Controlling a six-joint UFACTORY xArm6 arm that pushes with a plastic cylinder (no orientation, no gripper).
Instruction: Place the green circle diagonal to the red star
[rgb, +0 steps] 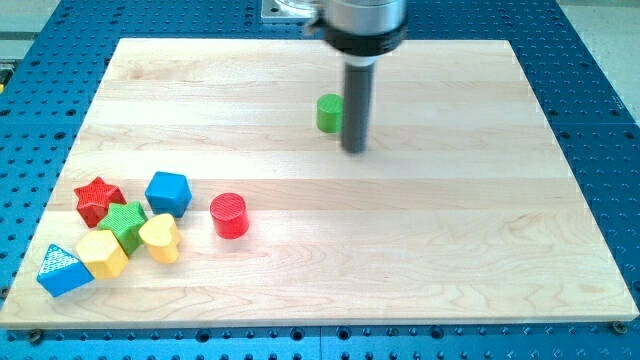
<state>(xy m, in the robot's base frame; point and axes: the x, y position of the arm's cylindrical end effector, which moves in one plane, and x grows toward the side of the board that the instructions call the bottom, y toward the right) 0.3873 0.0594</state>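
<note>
Green circle (328, 113) sits in the upper middle of the wooden board (450, 250), far up and to the view's right of the red star (98, 199). My tip (354, 149) is set just on the circle's right, touching or nearly so. No claw is fitted; only the rod is seen.

The circle should be pushed down-left toward the star. The red cylinder (229, 215) and blue cube (168, 192) right of the star should be cleared, contact kept centred so the circle is not spun off.
</note>
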